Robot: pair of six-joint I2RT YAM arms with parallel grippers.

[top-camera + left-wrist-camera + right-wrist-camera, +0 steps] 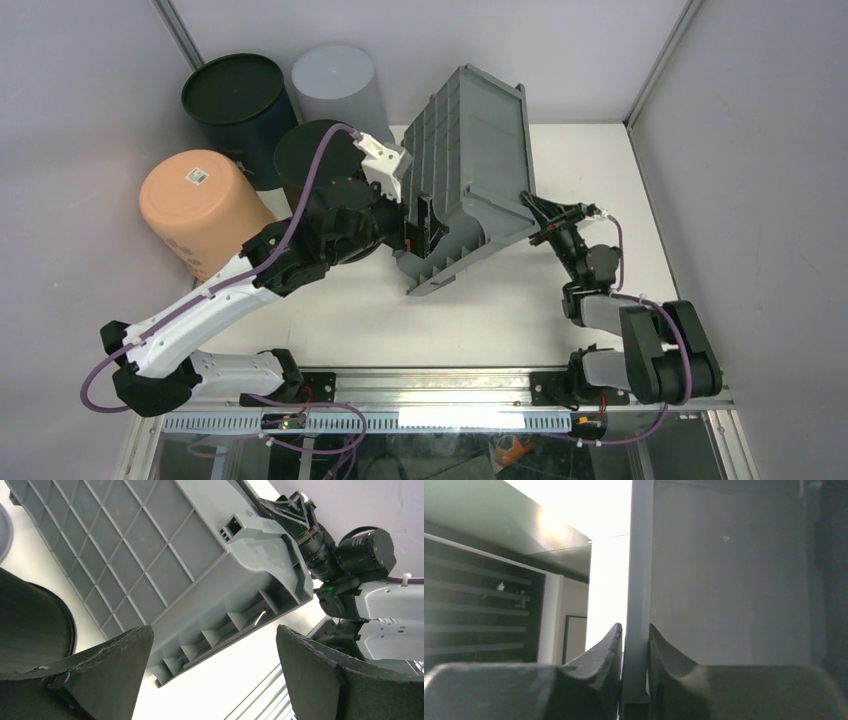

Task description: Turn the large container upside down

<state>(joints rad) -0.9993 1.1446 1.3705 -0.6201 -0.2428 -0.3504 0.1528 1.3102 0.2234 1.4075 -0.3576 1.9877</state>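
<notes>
The big grey rectangular plastic bin (470, 150), tilted steeply over the white table (450, 320) with its rim clenched in the jaws of the right gripper (634, 645), is best rolled over slowly, its ribbed underside being clear of the wide-spread, empty jaws of the left gripper (212, 630).

The bin (150, 555) runs off the left wrist view's top edge, a dark bucket (30, 625) is cut by its left edge, and the label (199, 176) on the orange bucket (205, 215) is too small to read.

Overhead; close wrist views; container (470, 150) shared
</notes>
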